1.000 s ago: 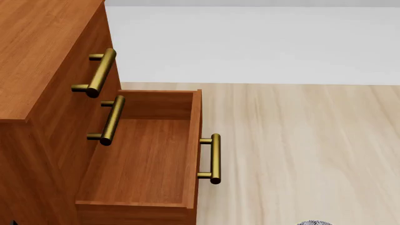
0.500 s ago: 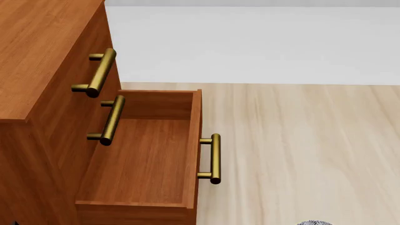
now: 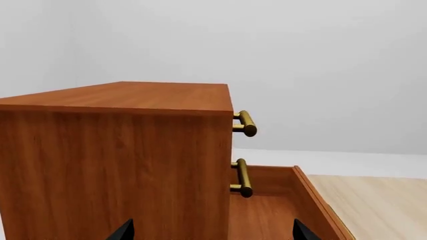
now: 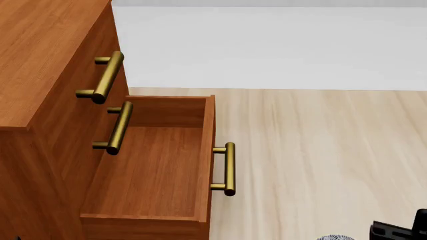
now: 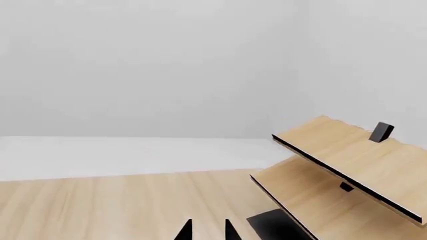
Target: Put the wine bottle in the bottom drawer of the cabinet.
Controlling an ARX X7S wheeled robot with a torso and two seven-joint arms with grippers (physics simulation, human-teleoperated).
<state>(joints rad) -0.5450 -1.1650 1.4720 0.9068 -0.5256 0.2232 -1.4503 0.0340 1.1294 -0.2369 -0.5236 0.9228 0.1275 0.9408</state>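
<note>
The reddish-brown cabinet [image 4: 40,60] stands at the left of the head view. Its bottom drawer [image 4: 153,170] is pulled out, and its inside shows bare wood. Its brass handle [image 4: 229,169] faces the floor space to the right. The two upper drawers are shut. The cabinet also shows in the left wrist view [image 3: 120,160], close in front of my left gripper [image 3: 212,232], whose jaws are wide apart and empty. My right gripper [image 5: 207,231] has its fingertips close together with nothing between them, over the pale floor. The wine bottle is out of view.
A pale wooden slanted rack [image 5: 347,160] on a black base [image 5: 273,225] stands to one side of the right gripper. A black part of my right arm [image 4: 400,231] and a sliver of a patterned bowl [image 4: 333,237] show at the head view's bottom right. The pale wood floor [image 4: 320,150] lies right of the drawer.
A black part of my right arm has come into the head view at the bottom right. The cabinet and the open drawer have not moved.
</note>
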